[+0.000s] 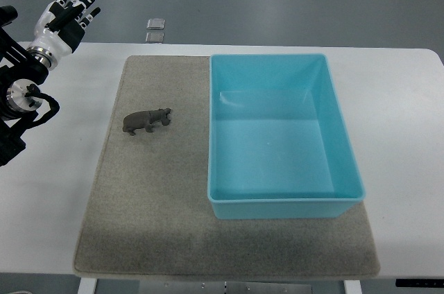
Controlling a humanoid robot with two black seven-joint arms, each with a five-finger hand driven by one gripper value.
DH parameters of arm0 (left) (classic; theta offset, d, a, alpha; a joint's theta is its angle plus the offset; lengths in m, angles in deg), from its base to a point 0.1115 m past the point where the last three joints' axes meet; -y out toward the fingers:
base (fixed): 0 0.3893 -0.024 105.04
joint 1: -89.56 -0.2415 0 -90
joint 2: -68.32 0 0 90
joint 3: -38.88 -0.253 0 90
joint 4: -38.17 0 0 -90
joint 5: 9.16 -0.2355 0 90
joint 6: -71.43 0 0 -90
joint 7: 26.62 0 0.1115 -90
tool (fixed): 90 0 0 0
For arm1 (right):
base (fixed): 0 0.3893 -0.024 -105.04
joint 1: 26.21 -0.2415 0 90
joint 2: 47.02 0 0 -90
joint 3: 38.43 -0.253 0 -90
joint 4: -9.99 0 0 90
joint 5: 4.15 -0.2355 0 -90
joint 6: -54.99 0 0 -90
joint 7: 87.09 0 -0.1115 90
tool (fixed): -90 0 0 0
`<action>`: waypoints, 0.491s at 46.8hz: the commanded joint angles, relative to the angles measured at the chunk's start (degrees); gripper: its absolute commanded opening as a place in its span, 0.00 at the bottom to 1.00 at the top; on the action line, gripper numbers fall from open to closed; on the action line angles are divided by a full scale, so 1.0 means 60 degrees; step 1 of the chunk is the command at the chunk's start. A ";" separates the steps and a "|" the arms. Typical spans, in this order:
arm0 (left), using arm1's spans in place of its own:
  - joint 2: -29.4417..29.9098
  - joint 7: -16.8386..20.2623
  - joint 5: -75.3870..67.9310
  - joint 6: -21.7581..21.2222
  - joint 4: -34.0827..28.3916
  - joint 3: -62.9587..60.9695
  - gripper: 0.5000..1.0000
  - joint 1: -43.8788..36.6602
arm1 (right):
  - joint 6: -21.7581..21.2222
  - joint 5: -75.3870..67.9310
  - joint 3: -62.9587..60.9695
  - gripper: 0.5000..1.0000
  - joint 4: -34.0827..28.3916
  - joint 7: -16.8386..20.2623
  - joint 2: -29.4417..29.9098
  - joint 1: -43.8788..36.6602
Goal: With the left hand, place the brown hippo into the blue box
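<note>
Hippo (146, 121), small and brown, stands on the grey mat (159, 218) in the top view, on the mat's left half and toward its far end. Its head points right, toward the blue box (277, 207), and its body is slightly tilted so that the head sits a little farther from the camera than the rump. It is near the box's left wall but not touching it, with a strip of bare mat between them.

The blue box sits on the right part of the mat, its long sides running away from the camera. Nothing lies inside it; only the pale blue floor shows. Its left wall lines up close to the mat's middle, and its far right corner reaches the mat's far edge.

The mat lies on a white table (409, 134), which shows on both sides of it.

The left hand (66, 18) is at the upper left, over the table's far left corner, well apart from the hippo. Its fingers (82, 3) are straight and slightly spread, pointing up and to the right, holding nothing. The arm's black joints and cables run down along the picture's left edge.

Beyond the table's far edge, two small square things (155, 29) lie on the grey floor.
</note>
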 commanded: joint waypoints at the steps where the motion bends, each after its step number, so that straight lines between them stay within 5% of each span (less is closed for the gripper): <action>1: 0.0000 0.0014 0.0002 0.0000 0.0000 0.0006 0.99 0.0001 | 0.0000 0.0000 0.0001 0.87 -0.0001 0.0000 0.0000 -0.0011; 23: 0.0015 0.0014 -0.0013 0.0000 0.0015 -0.0037 0.99 0.0088 | 0.0000 0.0000 0.0001 0.87 -0.0001 0.0000 0.0000 0.0004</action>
